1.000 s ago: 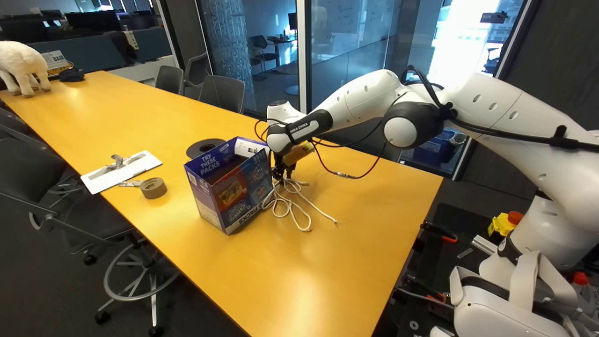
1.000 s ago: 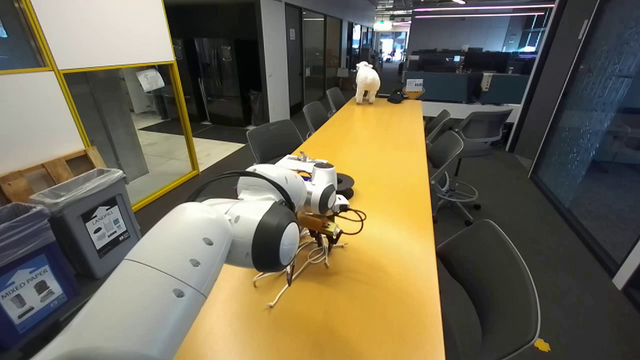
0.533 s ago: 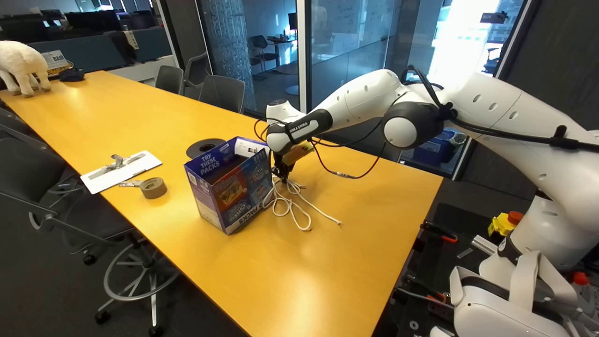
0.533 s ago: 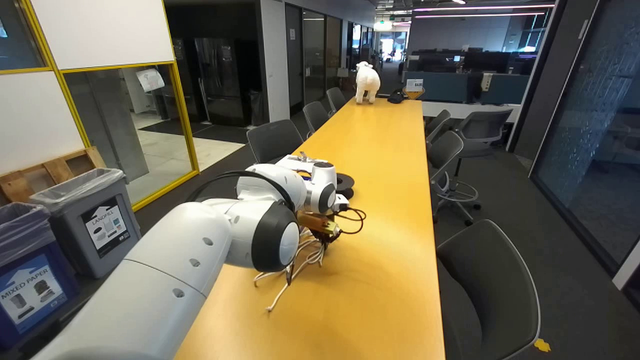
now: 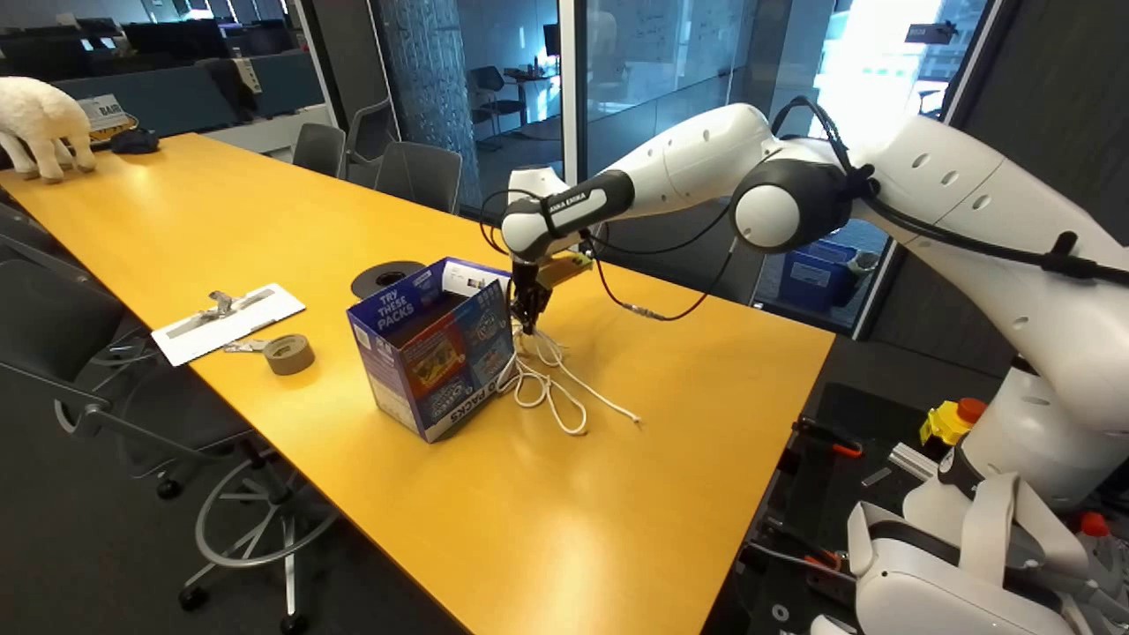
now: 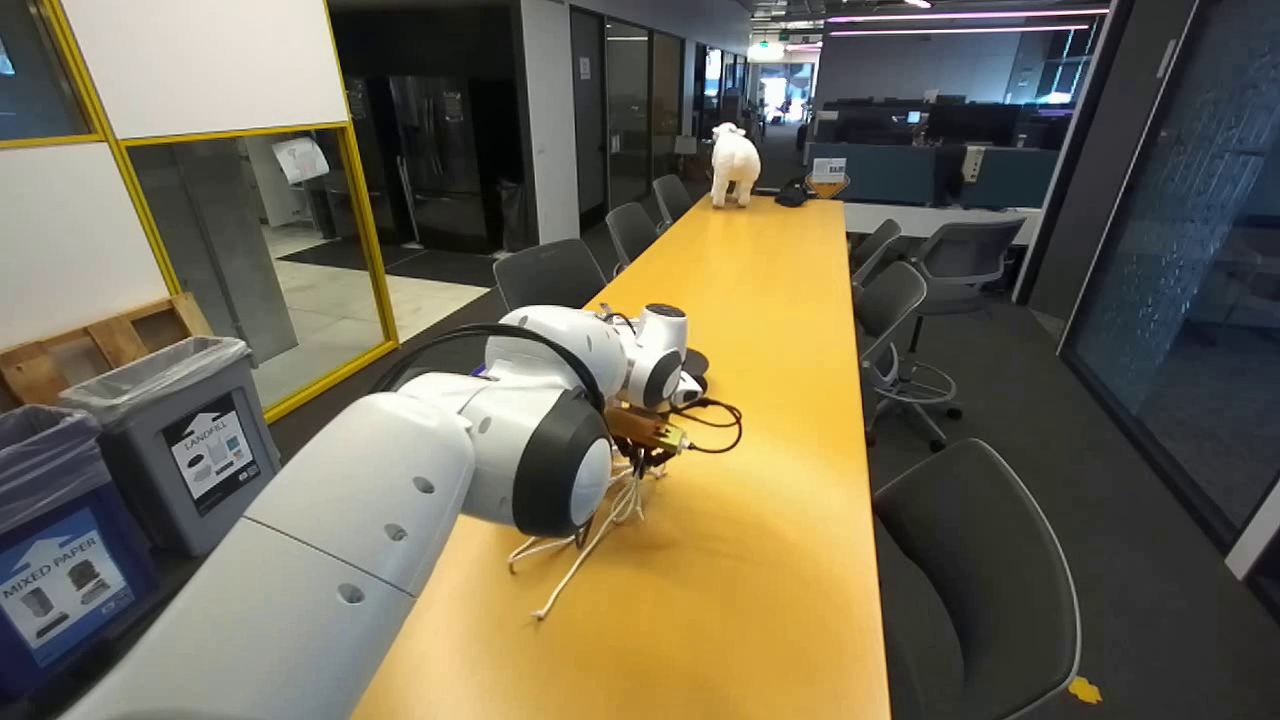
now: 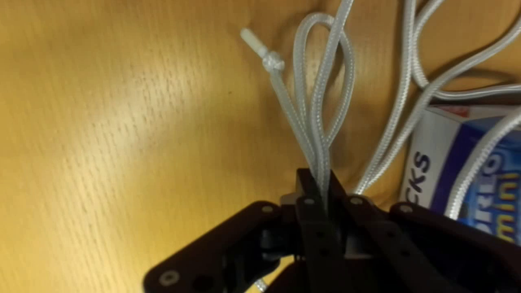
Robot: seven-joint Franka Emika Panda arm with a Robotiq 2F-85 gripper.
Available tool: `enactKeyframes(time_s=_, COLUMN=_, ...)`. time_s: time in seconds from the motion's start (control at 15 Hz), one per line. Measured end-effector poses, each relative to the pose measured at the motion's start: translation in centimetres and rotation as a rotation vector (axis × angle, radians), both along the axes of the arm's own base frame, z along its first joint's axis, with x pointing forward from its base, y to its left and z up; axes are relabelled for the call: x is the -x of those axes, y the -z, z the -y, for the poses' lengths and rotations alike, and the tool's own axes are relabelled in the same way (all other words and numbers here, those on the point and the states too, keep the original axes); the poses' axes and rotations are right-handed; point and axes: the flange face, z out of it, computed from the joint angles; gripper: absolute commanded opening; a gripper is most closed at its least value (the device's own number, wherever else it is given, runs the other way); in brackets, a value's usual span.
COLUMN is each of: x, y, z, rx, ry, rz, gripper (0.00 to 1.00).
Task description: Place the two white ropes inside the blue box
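The white ropes lie in loops [image 5: 578, 432] on the table beside the blue box in an exterior view. They also show in an exterior view [image 6: 575, 571]. My gripper [image 7: 319, 179] is shut on a white rope [image 7: 317, 93], with several strands pinched between the fingertips. More strands [image 7: 406, 53] run to the right of the fingers; which rope each belongs to I cannot tell. In an exterior view my gripper [image 5: 527, 324] is just above the table, close beside the open-topped blue box [image 5: 459, 366]. The box's printed side [image 7: 419, 162] shows in the wrist view.
A black spool [image 5: 385, 275] stands behind the box. A tape roll [image 5: 289, 354] and a white clipboard [image 5: 225, 324] lie near the table's edge. A white plush sheep [image 5: 40, 123] stands at the far end. Chairs line both sides.
The fingers were apart around the rope one second ago and have shut on it. The gripper has since risen a little, drawing the held strands upward; a rope end shifted slightly. The box has not moved.
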Motion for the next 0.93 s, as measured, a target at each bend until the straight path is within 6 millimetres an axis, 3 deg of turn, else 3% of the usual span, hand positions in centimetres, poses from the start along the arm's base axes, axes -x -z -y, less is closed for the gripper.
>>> enactKeyframes(time_s=0.47, x=2.6, y=-10.7, z=0.1, rx=-0.218, ry=-0.139, rz=0.051, gripper=0.09)
enactKeyframes(time_s=0.93, x=6.1, y=-25.1, z=-2.3, rx=-0.316, ry=-0.168, rz=0.182, gripper=0.09)
